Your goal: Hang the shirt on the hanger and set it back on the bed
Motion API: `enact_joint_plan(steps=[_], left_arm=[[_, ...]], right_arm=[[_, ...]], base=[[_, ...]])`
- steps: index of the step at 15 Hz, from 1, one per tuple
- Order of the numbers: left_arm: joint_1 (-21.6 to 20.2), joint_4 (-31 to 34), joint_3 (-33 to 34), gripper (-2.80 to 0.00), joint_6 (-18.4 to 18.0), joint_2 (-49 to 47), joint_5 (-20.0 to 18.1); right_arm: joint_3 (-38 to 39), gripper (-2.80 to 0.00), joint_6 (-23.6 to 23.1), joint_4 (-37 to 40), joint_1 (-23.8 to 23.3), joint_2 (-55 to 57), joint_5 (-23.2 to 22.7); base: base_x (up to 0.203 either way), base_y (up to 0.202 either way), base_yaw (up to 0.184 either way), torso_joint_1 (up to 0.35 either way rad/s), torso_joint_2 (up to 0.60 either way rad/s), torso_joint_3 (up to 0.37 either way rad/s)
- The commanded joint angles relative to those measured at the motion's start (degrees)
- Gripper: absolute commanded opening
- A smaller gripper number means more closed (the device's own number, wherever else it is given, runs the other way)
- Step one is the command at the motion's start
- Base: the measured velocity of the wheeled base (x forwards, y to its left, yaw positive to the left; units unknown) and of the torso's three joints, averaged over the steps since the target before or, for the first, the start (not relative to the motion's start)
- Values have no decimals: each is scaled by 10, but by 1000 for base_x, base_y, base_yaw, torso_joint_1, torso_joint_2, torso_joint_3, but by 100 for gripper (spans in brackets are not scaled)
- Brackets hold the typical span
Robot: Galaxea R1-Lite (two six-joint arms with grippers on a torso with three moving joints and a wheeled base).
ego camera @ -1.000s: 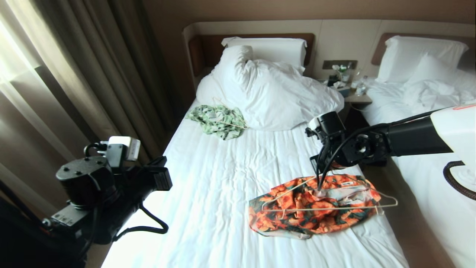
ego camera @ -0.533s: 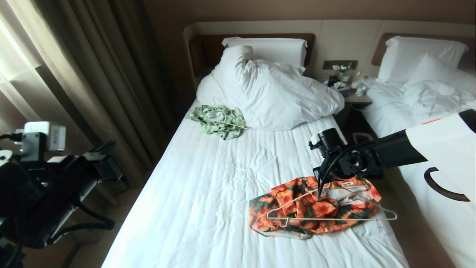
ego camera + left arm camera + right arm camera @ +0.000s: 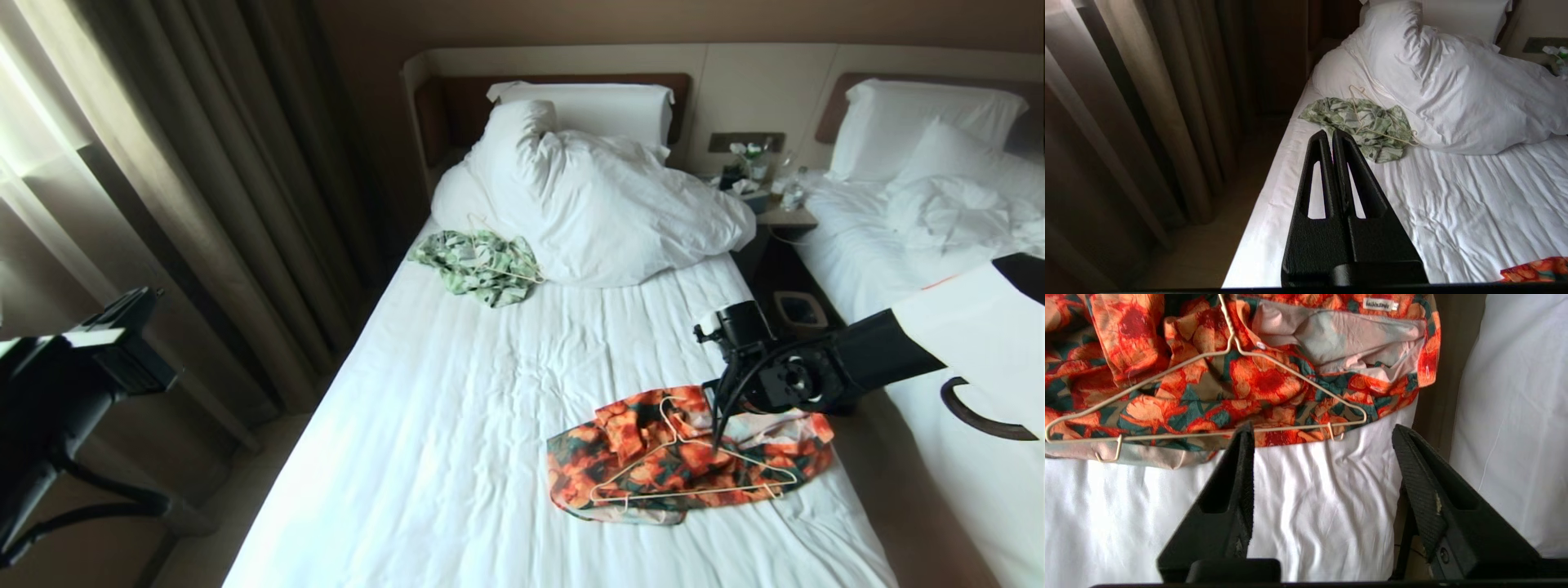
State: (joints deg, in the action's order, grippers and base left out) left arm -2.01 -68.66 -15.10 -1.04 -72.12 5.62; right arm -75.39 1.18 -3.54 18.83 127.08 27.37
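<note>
Head view: shirt lay crumpled near bed right edge, hanger on top; right gripper spread empty, left gripper clenched. Fabric limp, wire stiff; grasp collar

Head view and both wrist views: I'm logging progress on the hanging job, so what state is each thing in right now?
shirt: crumpled on the bed, not hung.
hanger: lying flat on top of the shirt, released.
bed: sheet wrinkled, duvet rumpled at the head.
pale green garment: bunched beside the duvet.
right end effector: open, empty.
left end effector: shut, empty, off the bedside.
</note>
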Motion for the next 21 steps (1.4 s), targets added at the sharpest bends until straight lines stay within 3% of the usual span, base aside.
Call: enact_joint_plan(steps=[1, 3, 5, 11, 14, 18, 21], left_arm=[[-14, -2, 5, -280, 0, 35, 1], [-34, -2, 14, -280, 11, 49, -1], [-38, 17, 16, -280, 58, 80, -1], [-47, 169, 3, -280, 88, 271, -18], [-42, 293, -1, -280, 91, 403, -35], [-23, 497, -17, -280, 90, 556, -80], [-20, 524, 9, -280, 89, 568, -100]], right_arm=[[58, -280, 0, -13, -6, -52, 1], [116, -280, 0, -65, -11, -89, 1], [174, -280, 2, -99, -11, -152, 1], [329, -280, 11, -132, 12, -454, 3], [364, -280, 15, -89, 27, -618, 22], [415, -280, 56, -5, -2, -799, 33], [428, -280, 69, 64, -60, -905, 31]], base=[[0, 0, 0, 0, 0, 0], [0, 0, 0, 0, 0, 0], [0, 0, 0, 0, 0, 0], [0, 0, 0, 0, 0, 0], [0, 0, 0, 0, 0, 0], [0, 0, 0, 0, 0, 0], [0, 0, 0, 0, 0, 0]])
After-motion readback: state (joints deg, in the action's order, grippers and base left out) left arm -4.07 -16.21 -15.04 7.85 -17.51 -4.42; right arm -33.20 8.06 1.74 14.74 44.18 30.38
